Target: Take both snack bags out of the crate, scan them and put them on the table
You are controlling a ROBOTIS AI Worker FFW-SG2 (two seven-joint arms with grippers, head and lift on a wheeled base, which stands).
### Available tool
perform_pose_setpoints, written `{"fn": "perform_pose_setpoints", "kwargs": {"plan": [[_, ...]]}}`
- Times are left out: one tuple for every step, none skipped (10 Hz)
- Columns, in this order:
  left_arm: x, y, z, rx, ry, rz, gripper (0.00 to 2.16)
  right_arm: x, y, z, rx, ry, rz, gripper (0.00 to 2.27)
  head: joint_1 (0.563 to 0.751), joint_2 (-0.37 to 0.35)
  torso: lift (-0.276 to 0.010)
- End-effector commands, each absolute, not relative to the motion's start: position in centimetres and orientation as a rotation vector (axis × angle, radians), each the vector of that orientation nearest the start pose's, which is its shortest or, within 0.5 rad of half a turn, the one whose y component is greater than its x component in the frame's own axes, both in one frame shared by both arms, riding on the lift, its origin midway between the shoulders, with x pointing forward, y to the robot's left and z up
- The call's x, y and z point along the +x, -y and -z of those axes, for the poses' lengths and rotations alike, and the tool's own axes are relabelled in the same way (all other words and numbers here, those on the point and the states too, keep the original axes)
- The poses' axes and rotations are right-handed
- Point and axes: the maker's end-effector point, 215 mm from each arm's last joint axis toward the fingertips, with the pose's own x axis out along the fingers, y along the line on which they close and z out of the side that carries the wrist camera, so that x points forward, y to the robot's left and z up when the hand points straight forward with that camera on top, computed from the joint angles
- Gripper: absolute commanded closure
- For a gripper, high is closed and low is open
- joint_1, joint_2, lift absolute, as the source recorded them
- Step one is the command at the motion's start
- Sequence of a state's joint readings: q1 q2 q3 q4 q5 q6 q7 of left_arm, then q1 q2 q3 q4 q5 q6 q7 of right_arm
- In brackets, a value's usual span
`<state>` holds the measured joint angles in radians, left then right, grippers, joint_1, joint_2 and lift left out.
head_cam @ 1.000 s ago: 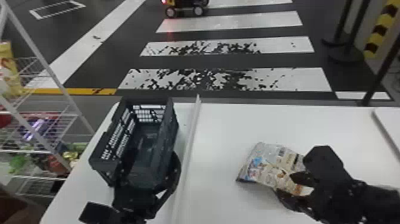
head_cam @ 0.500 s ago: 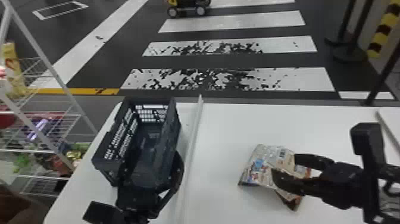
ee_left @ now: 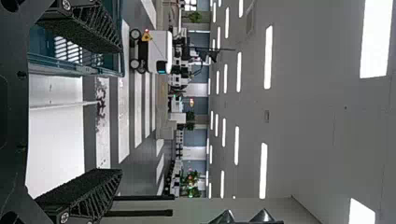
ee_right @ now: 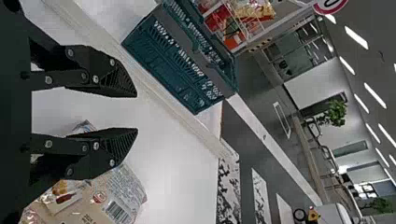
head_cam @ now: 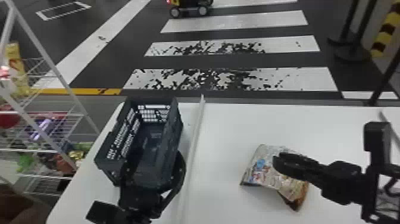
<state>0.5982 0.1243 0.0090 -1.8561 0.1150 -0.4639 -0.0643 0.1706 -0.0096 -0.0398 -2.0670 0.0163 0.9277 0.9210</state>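
The snack bags [head_cam: 268, 172] lie on the table right of the white strip, a crumpled pale packet with a brown-orange corner beneath; I cannot tell whether one or two lie there. Over their right part is my right gripper [head_cam: 279, 164]. In the right wrist view my right gripper [ee_right: 136, 112] holds its fingers apart with nothing between them, and a snack bag [ee_right: 116, 196] with a barcode lies beyond one finger. The dark crate [head_cam: 114, 146] stands on the table's left side. At its near end my left gripper [head_cam: 153, 165] is open; in the left wrist view the left gripper [ee_left: 122, 109] spans a wide gap.
A thin white raised strip [head_cam: 195, 149] divides the table [head_cam: 226, 131] beside the crate. A wire shelf rack [head_cam: 56, 119] with goods stands at the left. Past the table's far edge are striped floor and a small wheeled vehicle [head_cam: 190, 7].
My right gripper has closed somewhat and swung round above the bag, its arm now farther right. The bag's near end has sunk toward the table. The left arm has hardly moved.
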Motion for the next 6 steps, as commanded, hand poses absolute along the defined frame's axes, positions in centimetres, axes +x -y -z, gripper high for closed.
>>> {"fn": "perform_pose_setpoints", "kwargs": {"plan": [[39.3,-24.2,34.3,0.001,0.146,0.091,0.08,43.0,7.6,39.6,0.270,-0.567,-0.853,2.04,0.695,0.217,-0.091],[39.3,-24.1,34.3,-0.001,0.145,0.091,0.08,43.1,6.5,40.0,0.258,-0.553,-0.875,2.11,0.695,0.220,-0.091],[39.3,-24.1,34.3,-0.001,0.145,0.092,0.08,43.4,5.4,40.7,0.246,-0.549,-0.895,2.19,0.695,0.229,-0.091],[39.3,-24.1,34.3,-0.002,0.146,0.091,0.08,43.5,4.2,41.7,0.222,-0.554,-0.917,2.19,0.695,0.236,-0.091],[39.3,-24.1,34.3,-0.001,0.145,0.092,0.08,43.4,3.3,42.8,0.208,-0.571,-0.935,2.19,0.695,0.251,-0.091],[39.3,-24.1,34.4,-0.001,0.142,0.092,0.08,43.5,2.4,43.8,0.189,-0.581,-0.951,2.19,0.695,0.266,-0.091]]}}
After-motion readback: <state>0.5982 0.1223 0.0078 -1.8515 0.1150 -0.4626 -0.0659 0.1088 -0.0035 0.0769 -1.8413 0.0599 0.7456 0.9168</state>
